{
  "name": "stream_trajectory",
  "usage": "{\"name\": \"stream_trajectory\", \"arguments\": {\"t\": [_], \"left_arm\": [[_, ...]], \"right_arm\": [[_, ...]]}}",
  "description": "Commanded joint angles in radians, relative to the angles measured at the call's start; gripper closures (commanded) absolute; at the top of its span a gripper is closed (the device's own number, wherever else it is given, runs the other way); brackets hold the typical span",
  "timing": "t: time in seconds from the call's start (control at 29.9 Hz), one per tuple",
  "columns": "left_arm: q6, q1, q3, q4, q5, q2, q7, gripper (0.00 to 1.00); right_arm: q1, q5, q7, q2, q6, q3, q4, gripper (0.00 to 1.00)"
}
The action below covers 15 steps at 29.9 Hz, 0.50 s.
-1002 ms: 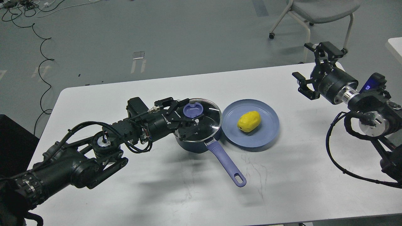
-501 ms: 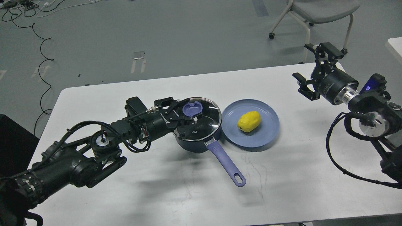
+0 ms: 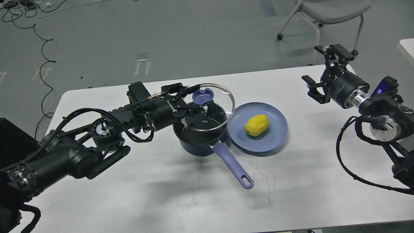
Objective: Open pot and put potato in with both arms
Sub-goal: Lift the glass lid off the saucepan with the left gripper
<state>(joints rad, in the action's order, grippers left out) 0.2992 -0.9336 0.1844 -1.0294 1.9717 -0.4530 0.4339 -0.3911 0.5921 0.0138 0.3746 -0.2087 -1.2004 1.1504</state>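
A dark blue pot [image 3: 194, 142] with a purple handle [image 3: 233, 168] stands on the white table [image 3: 129, 194]. My left gripper [image 3: 199, 98] is shut on the purple knob [image 3: 202, 95] of the glass lid [image 3: 216, 110] and holds the lid tilted above the pot, so the pot's mouth shows. A yellow potato [image 3: 256, 125] lies on a blue plate [image 3: 275, 139] just right of the pot. My right gripper [image 3: 323, 72] is open and empty above the table's far right edge, well apart from the potato.
A grey chair [image 3: 326, 13] stands on the floor behind the table at the right. Cables [image 3: 42, 51] lie on the floor at the far left. Another white surface [image 3: 408, 48] shows at the right edge.
My left gripper has lifted the lid off the pot and raised it up and slightly right. The pot shifted a little. The right arm has hardly moved.
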Motion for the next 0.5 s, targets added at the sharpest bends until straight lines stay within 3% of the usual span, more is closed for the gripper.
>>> {"name": "stream_trajectory", "arguments": {"t": [0.0,0.2,0.47], "left_arm": [[0.000,-0.005,0.000,-0.006,-0.010,-0.048,0.000,0.43],[0.005,0.004,0.000,-0.008,-0.048,-0.160,0.020,0.43],[0.095,0.099,-0.016,-0.008,-0.076,-0.285,0.043,0.42]], "right_arm": [[0.000,0.000,0.000,0.000,0.000,-0.001,0.000,0.00],[0.000,0.000,0.000,0.000,-0.001,0.001,0.000,0.00],[-0.002,0.000,0.000,0.000,-0.001,0.008,-0.001,0.00]]}}
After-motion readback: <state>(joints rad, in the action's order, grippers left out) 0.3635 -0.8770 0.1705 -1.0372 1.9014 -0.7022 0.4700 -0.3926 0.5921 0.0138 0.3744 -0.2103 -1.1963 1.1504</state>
